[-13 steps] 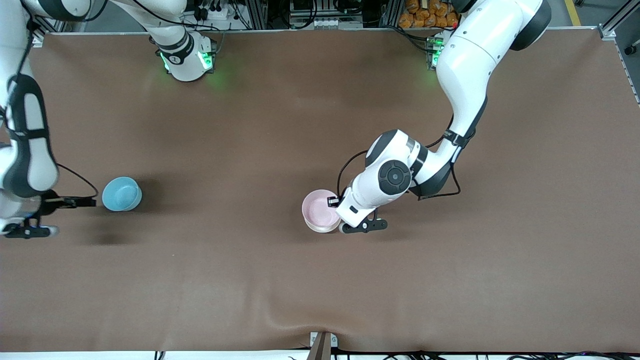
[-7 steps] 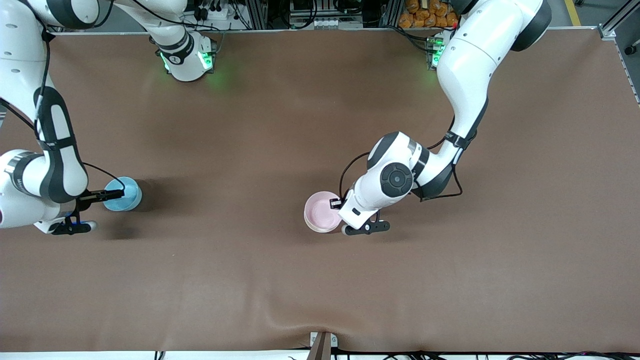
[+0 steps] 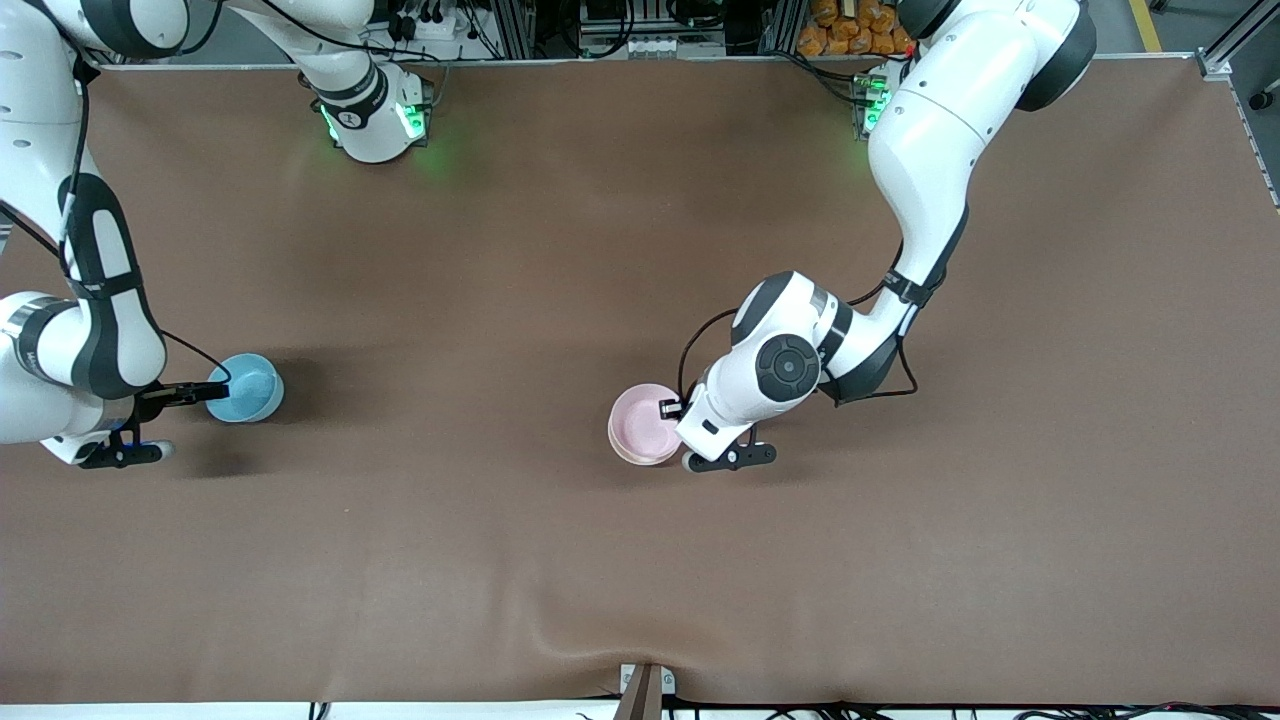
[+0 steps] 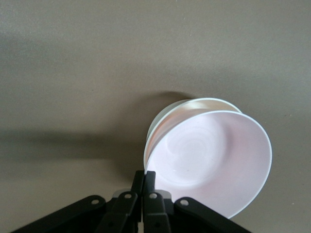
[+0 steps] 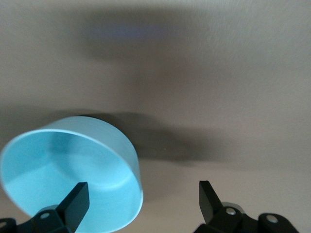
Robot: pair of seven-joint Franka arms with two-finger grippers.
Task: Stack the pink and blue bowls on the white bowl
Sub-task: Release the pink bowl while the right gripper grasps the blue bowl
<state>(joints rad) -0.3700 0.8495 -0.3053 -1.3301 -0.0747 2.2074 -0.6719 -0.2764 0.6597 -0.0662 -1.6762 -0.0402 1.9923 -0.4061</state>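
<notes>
The left gripper (image 3: 668,408) is pinching the rim of the pink bowl (image 3: 642,420), its fingers (image 4: 144,180) pressed together on that thin edge at the side toward the left arm's end of the table. The pink bowl is showing as a pale pastel round with a smooth, faintly swirled inside, and it is sitting tilted inside the white bowl (image 4: 182,109), whose glossy rim is peeking out along one side beneath it. Both are lying near the middle of the brown table (image 3: 560,250).

The right gripper (image 3: 205,392) is hanging with its jaws spread wide at the blue bowl (image 3: 246,387), gripping nothing. In the right wrist view, one finger (image 5: 77,199) is showing in front of the bowl's inside and the other is standing clear of its wall, over bare table. The blue bowl is sitting upright, plain sky blue with a lighter rim, well apart from the other two, toward the right arm's end.
</notes>
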